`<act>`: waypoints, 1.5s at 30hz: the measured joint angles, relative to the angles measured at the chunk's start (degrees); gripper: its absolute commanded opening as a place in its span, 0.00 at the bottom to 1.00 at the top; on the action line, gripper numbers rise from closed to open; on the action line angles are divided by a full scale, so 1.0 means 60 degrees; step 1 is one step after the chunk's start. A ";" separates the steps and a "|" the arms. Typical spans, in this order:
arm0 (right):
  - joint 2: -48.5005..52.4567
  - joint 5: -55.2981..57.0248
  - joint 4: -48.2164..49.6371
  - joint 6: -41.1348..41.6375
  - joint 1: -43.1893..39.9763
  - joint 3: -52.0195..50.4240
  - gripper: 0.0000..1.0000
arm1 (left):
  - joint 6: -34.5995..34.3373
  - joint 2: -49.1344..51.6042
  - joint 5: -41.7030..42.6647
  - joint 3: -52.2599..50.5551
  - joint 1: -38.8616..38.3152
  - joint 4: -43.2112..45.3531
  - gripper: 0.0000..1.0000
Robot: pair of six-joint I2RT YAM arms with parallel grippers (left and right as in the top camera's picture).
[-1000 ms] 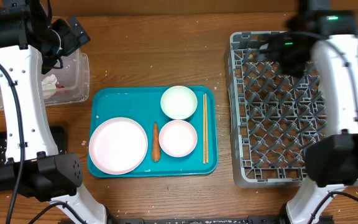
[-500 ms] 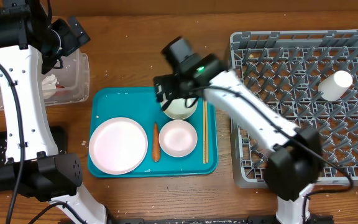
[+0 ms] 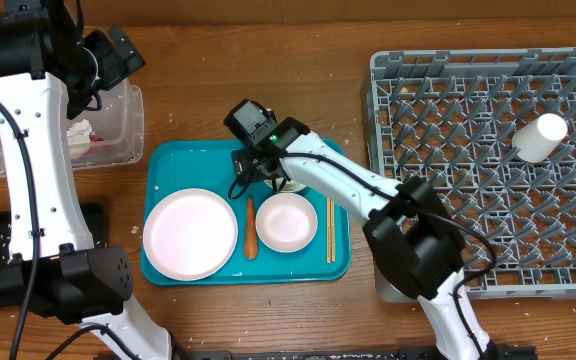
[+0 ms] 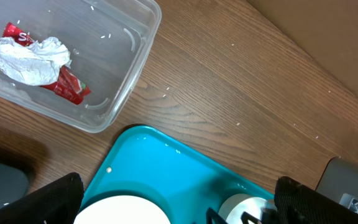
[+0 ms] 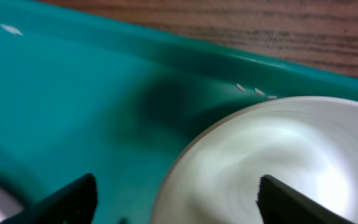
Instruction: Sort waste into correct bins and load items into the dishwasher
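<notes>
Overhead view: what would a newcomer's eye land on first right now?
The right gripper reaching over the teal tray in the middle, open above the white bowl at its back edge. Then the white cup lying alone in the grey rack at right, and the crumpled napkin and red wrapper in the clear tub at far left.
</notes>
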 measured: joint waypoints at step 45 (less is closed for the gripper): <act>-0.2685 -0.4503 -0.3093 -0.2073 -0.7322 0.2634 0.04 | 0.0000 0.0000 0.0000 0.0000 0.0000 0.0000 1.00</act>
